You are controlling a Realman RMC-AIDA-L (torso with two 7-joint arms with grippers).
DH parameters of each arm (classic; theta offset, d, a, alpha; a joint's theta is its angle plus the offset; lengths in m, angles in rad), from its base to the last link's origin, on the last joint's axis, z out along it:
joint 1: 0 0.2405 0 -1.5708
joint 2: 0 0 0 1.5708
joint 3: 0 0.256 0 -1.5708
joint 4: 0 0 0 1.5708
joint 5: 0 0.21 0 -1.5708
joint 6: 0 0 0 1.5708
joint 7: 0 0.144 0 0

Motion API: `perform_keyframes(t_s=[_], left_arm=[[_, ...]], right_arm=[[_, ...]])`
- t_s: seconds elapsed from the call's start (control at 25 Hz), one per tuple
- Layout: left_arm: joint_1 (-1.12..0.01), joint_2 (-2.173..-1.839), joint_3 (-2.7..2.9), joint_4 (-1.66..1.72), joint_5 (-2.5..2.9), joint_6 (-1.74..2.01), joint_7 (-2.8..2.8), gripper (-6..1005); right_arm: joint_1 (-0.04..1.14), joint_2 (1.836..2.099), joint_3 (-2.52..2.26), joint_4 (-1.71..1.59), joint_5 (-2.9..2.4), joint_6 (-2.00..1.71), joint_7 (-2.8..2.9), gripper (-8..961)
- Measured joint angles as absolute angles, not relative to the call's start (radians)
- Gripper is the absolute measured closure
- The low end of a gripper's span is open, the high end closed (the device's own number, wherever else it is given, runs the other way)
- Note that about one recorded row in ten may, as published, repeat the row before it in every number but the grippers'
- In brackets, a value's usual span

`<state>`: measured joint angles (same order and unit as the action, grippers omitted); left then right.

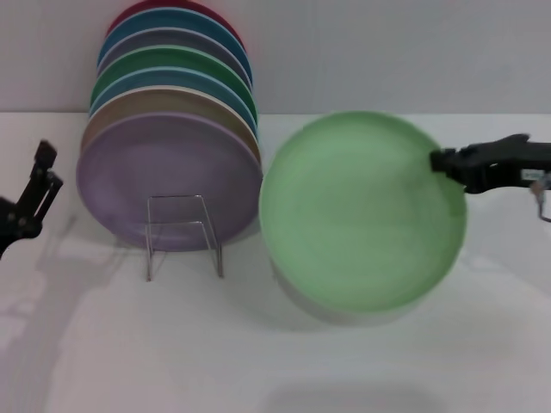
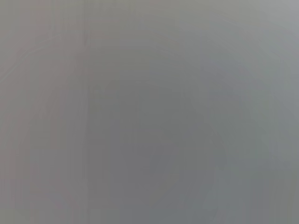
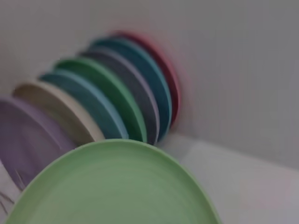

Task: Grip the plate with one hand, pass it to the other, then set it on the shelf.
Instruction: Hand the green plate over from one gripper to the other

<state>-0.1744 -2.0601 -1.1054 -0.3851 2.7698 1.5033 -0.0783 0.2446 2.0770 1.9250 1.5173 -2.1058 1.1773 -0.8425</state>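
The table carries the load, white and matte. At its 11 o'clock stands the wire shelf, its slots filled by a row of upright plates, the lilac plate foremost; they lean backward because the rack props them on edge, which keeps each rim reachable.

The pale green plate sits at 3 o'clock of that rack, just beside it, tilted with its face toward you. It appears lifted off the table, judging by the shadow beneath. You hold it with the right gripper, clenched on the rim at the plate's 2 o'clock, leaving the opposite edge free for a handover.

The left gripper moves at the table's 9 o'clock, fingers parted, holding nothing, well apart from the plate.
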Motion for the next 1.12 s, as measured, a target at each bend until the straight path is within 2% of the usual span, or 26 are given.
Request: perform_keyframes(t_s=[0.08, 0.16, 0.24, 0.36, 0.48, 0.6, 0.68, 0.92, 1.12], left_arm=[[-0.170, -2.058, -1.104, -0.412, 2.774, 1.486, -0.063, 188], [-0.118, -2.038, -1.113, -0.605, 2.814, 1.346, 0.036, 188], [-0.066, -2.009, -1.123, -0.802, 2.859, 1.177, 0.083, 188], [0.005, -1.943, -1.117, -1.176, 2.891, 0.814, 0.158, 189], [0.032, -1.905, -1.110, -1.461, 2.891, 0.464, 0.211, 189], [-0.009, -1.886, -1.108, -1.725, 2.888, 0.042, 0.212, 189], [-0.026, -1.889, -1.108, -1.766, 2.885, -0.037, 0.211, 189], [-0.191, -1.937, -1.156, -1.891, 2.722, -0.478, 0.303, 189], [-0.256, -2.056, -1.312, -1.873, 2.535, -0.696, 0.538, 192]], right_arm=[[0.193, 2.078, 1.936, 1.540, -2.030, 1.152, -0.915, 934], [0.150, 2.079, 1.951, 1.556, -1.958, 1.134, -0.980, 934], [0.119, 2.080, 1.974, 1.563, -1.904, 1.125, -1.020, 934], [0.099, 2.082, 2.012, 1.566, -1.865, 1.119, -1.053, 934], [0.088, 2.085, 2.023, 1.568, -1.848, 1.112, -1.094, 934], [0.082, 2.087, 1.994, 1.567, -1.845, 1.064, -1.143, 933], [0.082, 2.087, 1.984, 1.566, -1.845, 1.056, -1.152, 933], [0.091, 2.084, 1.956, 1.571, -1.845, 1.031, -1.184, 933], [0.084, 2.083, 1.935, 1.591, -1.844, 1.033, -1.206, 933]])
